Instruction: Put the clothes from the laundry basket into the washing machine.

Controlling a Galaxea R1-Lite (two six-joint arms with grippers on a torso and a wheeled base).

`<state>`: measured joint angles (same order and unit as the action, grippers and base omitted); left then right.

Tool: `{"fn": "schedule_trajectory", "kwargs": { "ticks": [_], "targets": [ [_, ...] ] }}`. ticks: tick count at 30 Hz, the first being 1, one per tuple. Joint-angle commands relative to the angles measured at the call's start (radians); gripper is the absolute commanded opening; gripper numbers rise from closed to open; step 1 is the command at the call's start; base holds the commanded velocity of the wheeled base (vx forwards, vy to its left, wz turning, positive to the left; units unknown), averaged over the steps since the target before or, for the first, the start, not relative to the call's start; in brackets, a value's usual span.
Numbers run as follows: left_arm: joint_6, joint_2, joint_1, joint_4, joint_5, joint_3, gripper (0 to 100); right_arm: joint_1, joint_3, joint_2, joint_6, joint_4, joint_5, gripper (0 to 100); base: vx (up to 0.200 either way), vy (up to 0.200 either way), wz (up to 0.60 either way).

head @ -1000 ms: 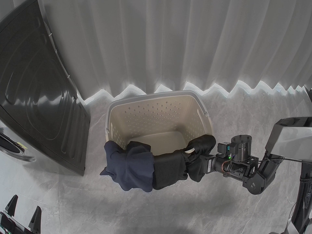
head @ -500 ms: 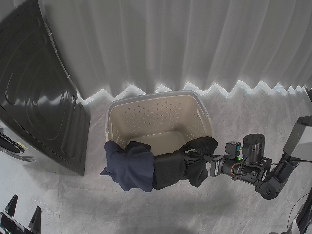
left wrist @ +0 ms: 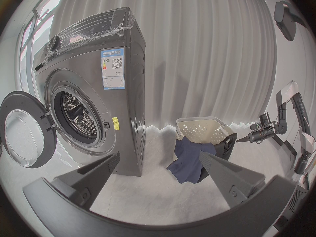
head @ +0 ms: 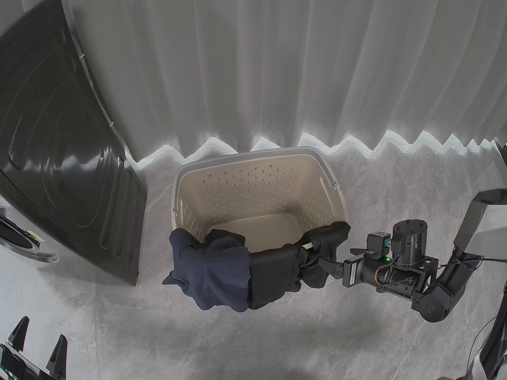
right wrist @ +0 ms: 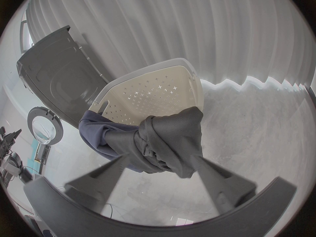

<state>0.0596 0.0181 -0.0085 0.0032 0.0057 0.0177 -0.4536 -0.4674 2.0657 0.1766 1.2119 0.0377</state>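
Note:
A beige laundry basket (head: 253, 157) stands on the floor in front of the curtain. Over its near rim hang a navy garment (head: 211, 270) and, beside it, a black garment (head: 274, 275). My right gripper (head: 335, 257) is open at the black garment's right end, its lower fingertip touching the cloth. In the right wrist view the bunched black garment (right wrist: 168, 139) lies just ahead of the spread fingers (right wrist: 210, 175). My left gripper (head: 37, 341) is open and empty, low at the near left. It faces the washing machine (left wrist: 95, 92), whose door (left wrist: 23, 132) stands open.
The washing machine's dark side (head: 53, 133) rises at the left of the basket. A white curtain (head: 290, 54) hangs behind everything. Bare grey floor (head: 296, 333) spreads in front of the basket and to its right.
The right gripper, buried in the black garment a second ago, drew back to the right, opened and let it go. The cloth's end has sagged back against the basket rim.

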Motion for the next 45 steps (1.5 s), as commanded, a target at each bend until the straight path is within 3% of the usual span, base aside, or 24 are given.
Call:
{"fn": "schedule_trajectory", "kwargs": {
  "ticks": [1,12,13,27,33,35,39,45],
  "targets": [
    [0.000,-0.015,0.001,0.000,0.000,-0.018,100,0.020,-0.026,0.037,-0.003,0.000,0.001,100,0.000,0.000,0.00],
    [0.000,-0.015,0.001,0.000,0.000,-0.018,100,0.050,-0.125,0.139,-0.009,0.035,0.008,100,0.000,0.000,0.00],
    [0.000,-0.015,0.001,0.001,0.000,-0.018,100,0.049,-0.125,0.142,-0.009,0.043,0.008,0,0.000,0.000,0.00],
    [0.000,-0.015,0.001,0.001,0.000,-0.018,100,0.007,-0.040,0.094,0.000,0.121,0.018,0,0.000,0.000,0.00],
    [0.000,-0.015,0.001,0.000,0.000,-0.018,100,-0.023,0.047,0.011,-0.006,0.244,0.002,0,0.000,0.000,0.00],
    [0.000,-0.015,0.001,0.001,0.000,-0.018,100,-0.040,0.092,-0.062,-0.008,0.307,0.001,0,0.000,0.000,0.00],
    [0.000,-0.015,0.001,0.001,0.000,-0.018,100,-0.080,0.136,-0.180,-0.008,0.319,0.001,0,0.000,0.000,0.00],
    [0.000,-0.015,-0.001,0.001,0.000,-0.018,100,-0.145,0.121,-0.355,-0.011,0.275,-0.012,0,0.000,0.000,0.00]
  ]
}}
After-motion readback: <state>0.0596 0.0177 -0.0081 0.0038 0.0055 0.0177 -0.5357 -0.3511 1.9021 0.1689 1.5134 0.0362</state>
